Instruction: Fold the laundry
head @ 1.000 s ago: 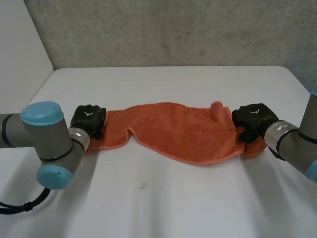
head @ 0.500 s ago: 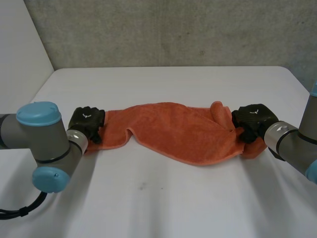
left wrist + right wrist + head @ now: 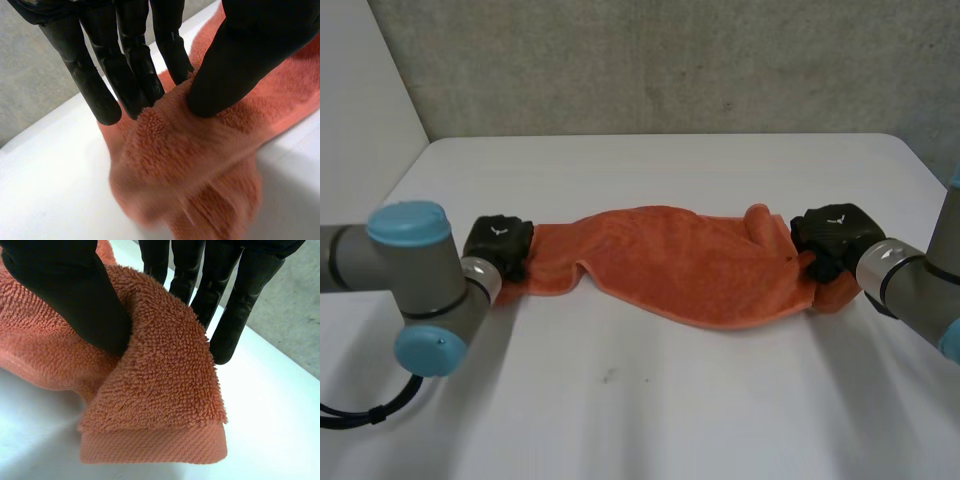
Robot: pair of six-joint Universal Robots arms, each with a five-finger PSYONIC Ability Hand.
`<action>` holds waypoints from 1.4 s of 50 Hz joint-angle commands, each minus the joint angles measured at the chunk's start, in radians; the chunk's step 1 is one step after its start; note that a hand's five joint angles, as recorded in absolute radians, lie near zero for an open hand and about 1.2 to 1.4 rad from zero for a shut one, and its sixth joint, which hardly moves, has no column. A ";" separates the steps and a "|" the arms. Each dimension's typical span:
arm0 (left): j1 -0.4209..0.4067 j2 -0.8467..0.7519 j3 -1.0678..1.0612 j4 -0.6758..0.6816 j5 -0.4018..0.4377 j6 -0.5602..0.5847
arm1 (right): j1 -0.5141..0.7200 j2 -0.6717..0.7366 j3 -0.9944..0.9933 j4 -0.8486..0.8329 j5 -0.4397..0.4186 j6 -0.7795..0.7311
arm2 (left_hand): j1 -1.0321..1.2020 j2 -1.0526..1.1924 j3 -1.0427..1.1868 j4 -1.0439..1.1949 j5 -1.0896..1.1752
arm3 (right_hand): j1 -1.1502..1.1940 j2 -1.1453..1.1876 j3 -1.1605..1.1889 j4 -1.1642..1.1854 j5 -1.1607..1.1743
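An orange towel (image 3: 680, 265) lies stretched sideways across the white table (image 3: 650, 420), sagging and rumpled in its middle. My left hand (image 3: 498, 243) is at the towel's left end; in the left wrist view its thumb (image 3: 235, 65) pinches the towel (image 3: 185, 160) against the fingers (image 3: 135, 75), so it is shut on the cloth. My right hand (image 3: 832, 237) is at the towel's right end; in the right wrist view its thumb (image 3: 70, 295) presses a folded corner of the towel (image 3: 160, 395) against the fingers (image 3: 235, 310).
A grey concrete wall (image 3: 660, 60) stands behind the table's far edge. Bare white tabletop stretches in front of the towel and behind it.
My left hand's fingers have closed on the towel's left end, and its arm shifted slightly. The towel lies almost as it did. The right hand keeps its hold.
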State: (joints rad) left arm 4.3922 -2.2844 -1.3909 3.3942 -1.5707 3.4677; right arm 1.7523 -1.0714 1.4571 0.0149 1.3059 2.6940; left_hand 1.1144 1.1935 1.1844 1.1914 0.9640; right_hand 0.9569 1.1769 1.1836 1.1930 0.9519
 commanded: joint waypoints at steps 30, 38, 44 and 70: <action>0.066 0.169 0.089 -0.276 -0.011 0.172 | -0.077 -0.019 -0.185 0.355 0.093 -0.423 | 0.282 0.203 0.212 0.205 0.258 | 0.439 0.219 0.213 0.203 0.270; 0.052 0.189 0.455 -0.070 -0.035 0.143 | -0.054 -0.005 -0.654 0.020 0.153 -0.040 | 0.282 0.203 0.212 0.205 0.258 | 0.439 0.219 0.213 0.203 0.270; 0.041 0.316 0.501 0.138 -0.103 0.140 | -0.057 -0.125 -0.618 -0.167 0.153 0.084 | 0.282 0.203 0.212 0.205 0.258 | 0.439 0.219 0.213 0.203 0.270; 0.052 0.207 -0.194 0.080 -0.095 0.134 | -0.088 0.172 -0.242 0.263 -0.011 -0.140 | 0.282 0.203 0.212 0.205 0.258 | 0.439 0.219 0.213 0.203 0.270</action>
State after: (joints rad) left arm 4.4448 -1.9940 -1.5477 3.4767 -1.6632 3.6043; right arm 1.6661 -1.0945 1.2518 0.1779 1.2743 2.6137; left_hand 1.1146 1.2002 1.1933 1.1964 0.9800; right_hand 0.9570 1.1808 1.1929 1.1932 0.9787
